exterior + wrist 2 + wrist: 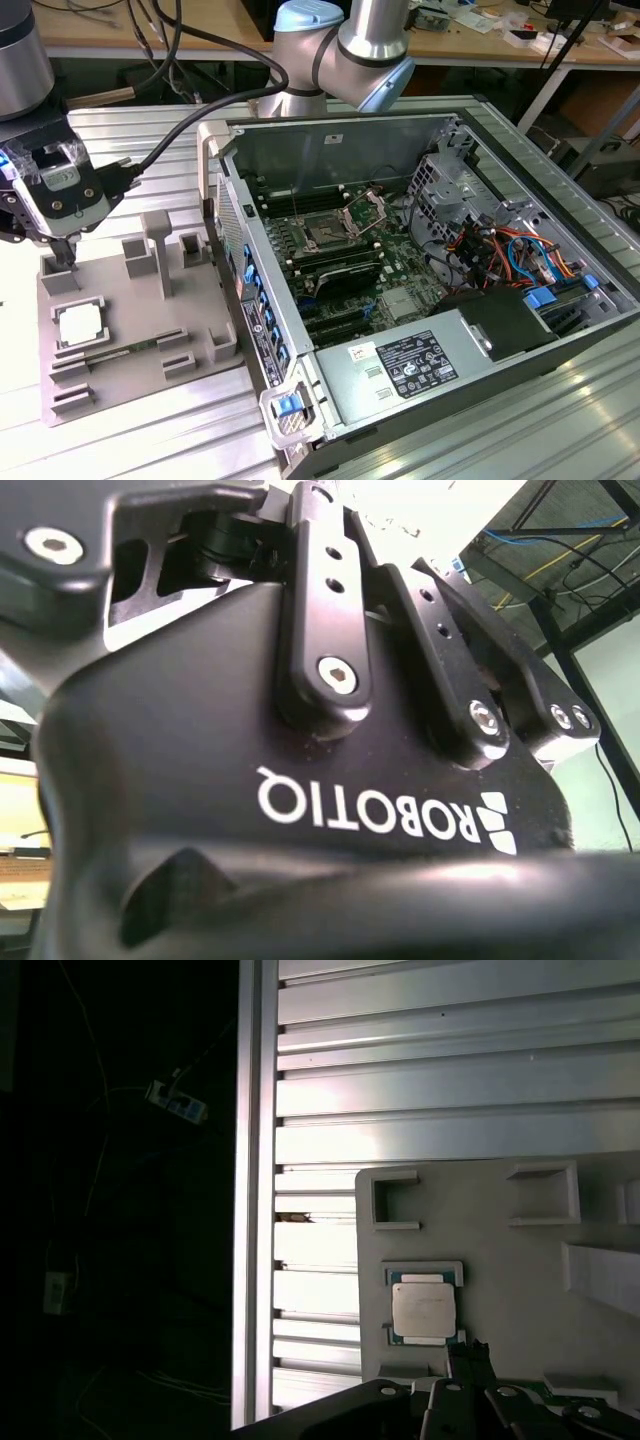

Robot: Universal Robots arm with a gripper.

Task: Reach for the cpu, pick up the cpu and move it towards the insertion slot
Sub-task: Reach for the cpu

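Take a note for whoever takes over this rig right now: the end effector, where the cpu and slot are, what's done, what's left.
The end effector hangs low over the grey tray, close to the cpu, not holding it.
The cpu lies flat in a tray recess, ungrasped.
The insertion slot sits inside the open computer case.
Done: the reach, nearly.
Left: pick-up and carry to the slot.

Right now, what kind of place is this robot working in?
Probably a robotics lab or workshop. A robot arm stands behind an open computer case on a ribbed metal table, a cpu lies in a grey tray beside the case, and wooden workbenches line the back.
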